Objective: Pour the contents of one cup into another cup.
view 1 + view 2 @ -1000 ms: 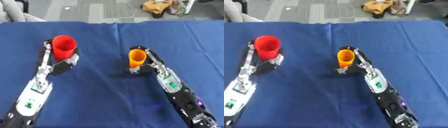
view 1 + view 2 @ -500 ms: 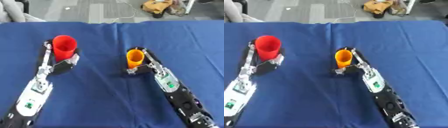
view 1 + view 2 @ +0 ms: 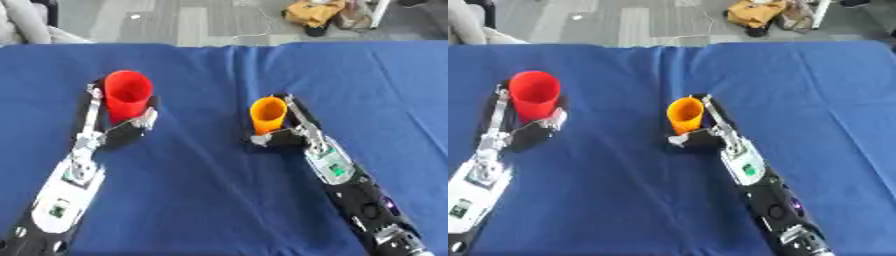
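Note:
A red cup (image 3: 128, 94) stands upright at the left of the blue cloth, and my left hand (image 3: 123, 131) is shut on it, with fingers up its left side and the thumb at its lower right. Near the middle an orange cup (image 3: 268, 114) is upright too. My right hand (image 3: 287, 136) is shut on the orange cup, fingers rising along its right side and the thumb at its base. The two cups are well apart. I cannot see what is inside either cup, nor whether they rest on the cloth.
The blue cloth (image 3: 201, 190) covers the whole table. Past its far edge lies grey floor with a brown bag (image 3: 317, 12) and a thin cable (image 3: 249, 36). A grey seat (image 3: 31, 22) shows at the top left corner.
My right hand has carried the orange cup a little to the left, towards the table's middle. The red cup and my left hand have stayed put.

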